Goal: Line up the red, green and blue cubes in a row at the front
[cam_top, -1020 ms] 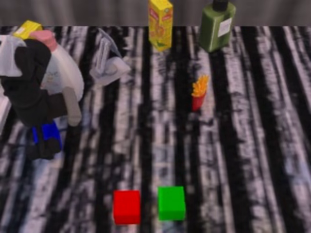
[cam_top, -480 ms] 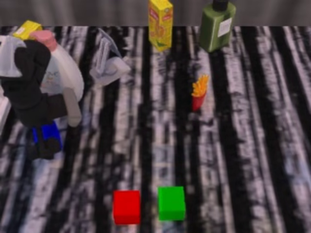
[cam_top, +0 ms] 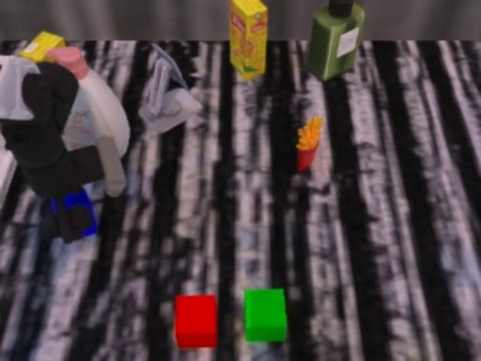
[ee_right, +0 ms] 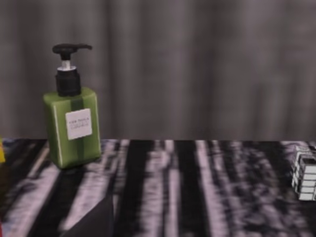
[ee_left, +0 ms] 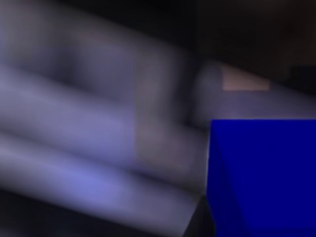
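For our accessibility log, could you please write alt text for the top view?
The left gripper sits over the blue cube at the table's left, while the red cube and green cube lie side by side, apart, at the front. Fries, a yellow carton and a green bottle stand farther back.

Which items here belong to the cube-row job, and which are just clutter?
Job items:
red cube, front
green cube, beside it
blue cube, at the left, left gripper on it

Clutter:
fries carton
yellow box
green pump bottle
white jug, pink cap
puzzle cube, right wrist view only
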Available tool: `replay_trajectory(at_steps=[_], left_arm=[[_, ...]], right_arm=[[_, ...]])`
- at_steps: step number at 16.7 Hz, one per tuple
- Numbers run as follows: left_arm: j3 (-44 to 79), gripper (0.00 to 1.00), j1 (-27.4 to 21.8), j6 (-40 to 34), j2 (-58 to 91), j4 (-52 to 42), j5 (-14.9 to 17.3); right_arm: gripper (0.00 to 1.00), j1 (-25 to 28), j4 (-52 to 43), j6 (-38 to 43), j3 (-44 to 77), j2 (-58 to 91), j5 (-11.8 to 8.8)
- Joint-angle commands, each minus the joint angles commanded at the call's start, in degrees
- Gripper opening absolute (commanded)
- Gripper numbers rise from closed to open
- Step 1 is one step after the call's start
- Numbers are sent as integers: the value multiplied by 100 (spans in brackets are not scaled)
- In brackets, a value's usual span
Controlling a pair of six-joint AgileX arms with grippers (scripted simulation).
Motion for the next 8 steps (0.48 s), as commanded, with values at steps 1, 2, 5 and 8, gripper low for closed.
replay_trajectory(at_steps=[1,2,5,8], left_arm=[[0,0,0,0,0,0,0],[0,0,0,0,0,0,0],[0,0,0,0,0,0,0],[0,0,0,0,0,0,0]], right_arm=[[100,0,0,0,0,0,0],[100,0,0,0,0,0,0],[100,0,0,0,0,0,0],[100,0,0,0,0,0,0]])
